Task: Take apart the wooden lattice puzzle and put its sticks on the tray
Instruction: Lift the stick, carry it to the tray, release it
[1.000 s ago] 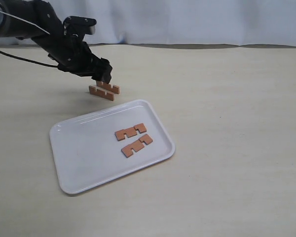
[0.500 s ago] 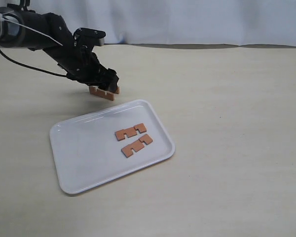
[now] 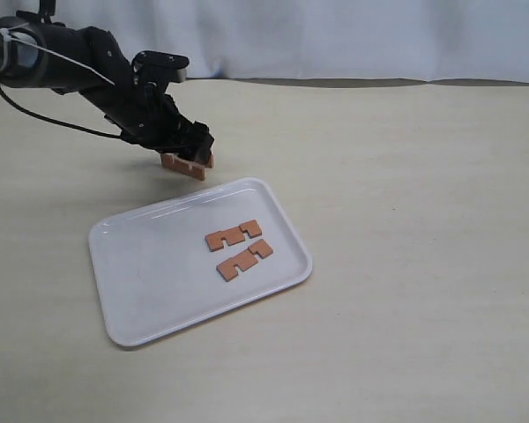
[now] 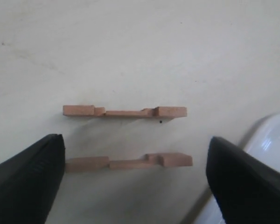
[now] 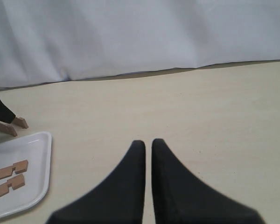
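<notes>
The left gripper hung low over the counter just beyond the far rim of the tray, its jaws spread wide. In the left wrist view the gripper had its two black fingers on either side of the nearer of two sticks. Whether the finger touched that stick's end could not be told. The second stick stood parallel to the first and a little apart from it, and both were on edge, notches upward.

The wooden lattice puzzle was fully apart. Its other two sticks lay flat, side by side, inside the tray toward its right end, near each other but not touching. A corner of the tray showed at the edge of the left wrist view.

The right gripper was out of the exterior view. Its own camera showed the dark fingers pressed nearly together with only a thin slit between them and nothing held, above bare counter well to the side of the tray.

The counter was a pale cream, matte surface with faint scuffs and specks. Behind it hung a white cloth backdrop, softly creased, with a dark strip where it met the counter's far edge. A thin black cable trailed from the left arm.
</notes>
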